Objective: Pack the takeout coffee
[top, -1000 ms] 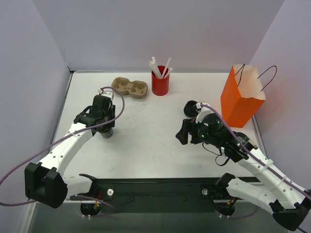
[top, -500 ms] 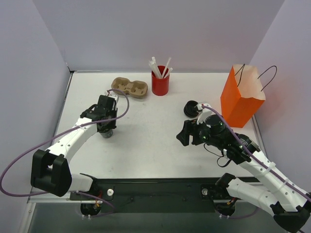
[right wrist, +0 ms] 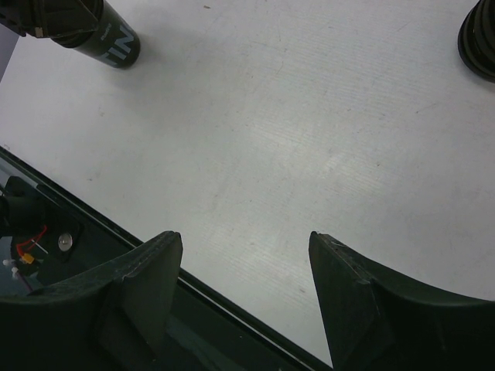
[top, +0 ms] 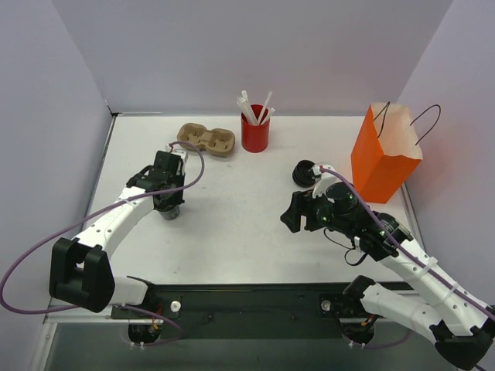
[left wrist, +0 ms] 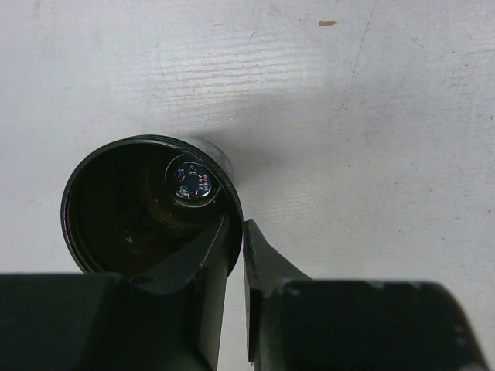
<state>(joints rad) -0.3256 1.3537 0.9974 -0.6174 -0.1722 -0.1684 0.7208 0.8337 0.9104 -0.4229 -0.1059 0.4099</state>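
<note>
Left gripper (left wrist: 240,228) pinches cup (left wrist: 116,209) rim; right gripper (right wrist: 244,241) spread wide.

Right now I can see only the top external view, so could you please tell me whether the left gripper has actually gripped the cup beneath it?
Observer: Yes; the left wrist view shows the left gripper pinching the wall of the dark cup, one finger inside the rim, one outside.
Operator: Thank you. Is the right gripper holding anything?
Observer: No; the right gripper is open over bare table.
Operator: Where is the stack of lids for it?
Observer: The stack of lids sits at the right wrist view's upper right edge, outside the fingers.
</note>
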